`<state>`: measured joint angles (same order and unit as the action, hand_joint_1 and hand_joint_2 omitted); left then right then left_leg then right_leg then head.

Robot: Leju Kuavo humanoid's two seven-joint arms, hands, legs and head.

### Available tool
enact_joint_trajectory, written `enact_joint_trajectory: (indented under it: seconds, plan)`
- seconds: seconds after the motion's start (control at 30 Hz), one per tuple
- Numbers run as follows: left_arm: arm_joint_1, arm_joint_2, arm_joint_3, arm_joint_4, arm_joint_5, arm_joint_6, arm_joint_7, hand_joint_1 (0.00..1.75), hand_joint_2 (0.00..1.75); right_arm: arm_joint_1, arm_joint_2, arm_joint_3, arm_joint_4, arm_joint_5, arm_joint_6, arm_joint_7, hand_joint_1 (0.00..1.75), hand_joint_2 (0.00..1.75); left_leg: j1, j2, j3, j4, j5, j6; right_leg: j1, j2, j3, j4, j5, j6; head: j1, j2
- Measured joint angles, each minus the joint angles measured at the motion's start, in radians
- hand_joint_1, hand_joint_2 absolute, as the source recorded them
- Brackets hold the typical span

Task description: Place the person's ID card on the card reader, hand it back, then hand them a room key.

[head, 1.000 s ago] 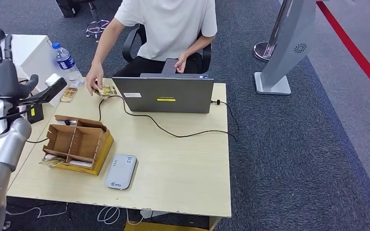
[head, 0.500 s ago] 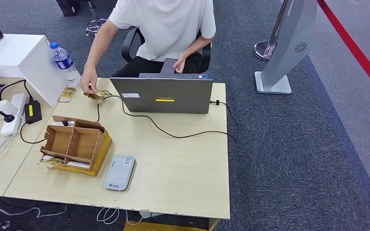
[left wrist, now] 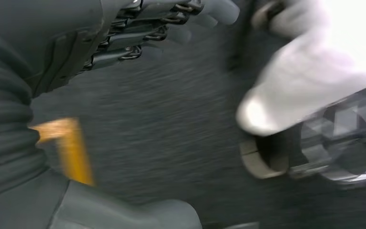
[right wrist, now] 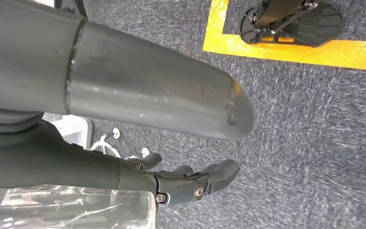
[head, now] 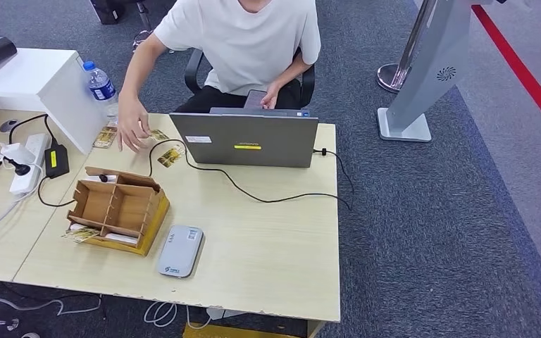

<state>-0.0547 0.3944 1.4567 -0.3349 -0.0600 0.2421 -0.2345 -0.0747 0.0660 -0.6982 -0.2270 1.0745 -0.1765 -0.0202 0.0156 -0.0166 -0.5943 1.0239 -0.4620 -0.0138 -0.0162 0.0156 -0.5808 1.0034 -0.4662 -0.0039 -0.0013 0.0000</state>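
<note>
The person's hand (head: 131, 130) has released the ID card (head: 170, 156).

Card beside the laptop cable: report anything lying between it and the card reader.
Nothing visible lies between the card and the card reader, just bare table; the wooden organiser sits beside that path.
</note>
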Motion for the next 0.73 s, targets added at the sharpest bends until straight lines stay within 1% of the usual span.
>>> enact_joint_trajectory:
  seconds: [0.07,0.13,0.2,0.23,0.27,0.3,0.37,0.43,0.53,0.6,0.7,0.73]
  plan:
    - [0.0,-0.058,-0.025,0.028,-0.112,0.008,0.051,0.0,1.75,-0.004,0.0,0.004,0.0,0.013,0.002,0.003,0.0,0.0,0.0,0.0,0.0,0.0,0.0,0.001,0.0,0.0,0.0,0.0,0.001,0.001,0.0,0.0]
    - [0.002,-0.107,-0.092,0.049,-0.273,0.008,0.099,0.0,1.75,-0.005,0.0,0.01,0.0,0.026,0.003,0.007,0.0,0.0,-0.001,0.0,0.0,0.001,0.0,0.001,-0.001,0.0,0.0,0.0,0.001,0.002,0.001,0.0]
    - [0.005,-0.157,-0.192,0.065,-0.416,-0.051,0.108,0.0,1.75,-0.006,0.0,0.02,0.0,0.038,0.006,0.008,0.0,0.87,-0.001,0.0,0.0,0.001,0.0,0.002,-0.001,0.0,0.0,0.0,0.001,0.002,0.001,0.0]
    - [0.006,-0.179,-0.242,0.071,-0.466,-0.096,0.094,0.0,1.75,-0.007,0.002,0.025,0.0,0.044,0.008,0.008,0.0,1.31,-0.002,0.0,0.0,0.001,0.0,0.002,-0.001,0.0,0.0,0.0,0.001,0.002,0.002,0.0]
    - [0.007,-0.205,-0.287,0.077,-0.503,-0.139,0.073,0.0,1.31,-0.008,0.004,0.03,0.0,0.05,0.009,0.007,0.0,1.75,-0.002,0.0,0.0,0.001,0.0,0.003,-0.002,0.0,0.0,0.0,0.001,0.002,0.001,0.0]
    - [0.007,-0.226,-0.324,0.081,-0.525,-0.171,0.047,0.0,0.87,-0.01,0.006,0.035,0.0,0.056,0.011,0.007,0.0,1.75,-0.002,0.0,0.0,0.001,0.0,0.003,-0.002,0.0,0.0,0.0,0.002,0.002,0.001,0.0]
    - [0.006,-0.267,-0.382,0.09,-0.549,-0.209,0.006,0.0,0.87,-0.012,0.012,0.045,0.0,0.066,0.014,0.008,0.0,1.75,-0.001,0.001,0.0,0.001,0.0,0.003,-0.002,0.0,0.0,0.0,0.002,0.002,0.001,0.0]
    - [0.006,-0.3,-0.428,0.097,-0.565,-0.226,-0.003,0.0,1.75,-0.014,0.018,0.056,0.0,0.077,0.018,0.013,0.0,1.75,-0.002,0.001,0.0,0.001,0.0,0.003,-0.002,0.0,0.0,0.0,0.002,0.002,0.0,0.0]
    - [0.008,-0.337,-0.497,0.103,-0.575,-0.255,0.017,0.0,1.75,-0.017,0.024,0.081,0.0,0.071,0.033,0.025,0.0,1.75,-0.002,0.001,0.0,0.001,0.0,0.003,-0.002,0.0,0.0,0.0,0.002,0.002,-0.001,0.0]
    - [0.013,-0.354,-0.547,0.103,-0.563,-0.271,0.031,0.0,1.75,-0.014,0.025,0.107,-0.001,0.037,0.044,0.029,0.0,1.75,-0.002,0.001,0.0,0.001,0.0,0.003,-0.002,0.0,0.0,0.0,0.001,0.002,0.0,0.0]
    - [0.023,-0.368,-0.615,0.103,-0.527,-0.275,0.046,0.0,0.44,-0.004,0.025,0.144,-0.006,-0.03,0.054,0.03,0.0,1.75,-0.002,0.001,0.0,0.001,0.0,0.004,-0.002,0.0,0.0,0.0,0.001,0.002,0.0,0.0]
    - [0.024,-0.369,-0.625,0.103,-0.521,-0.275,0.048,0.0,0.0,-0.002,0.024,0.15,-0.007,-0.042,0.056,0.03,0.0,1.75,-0.002,0.001,0.0,0.001,0.0,0.004,-0.002,0.0,0.0,0.0,0.001,0.002,0.0,0.0]
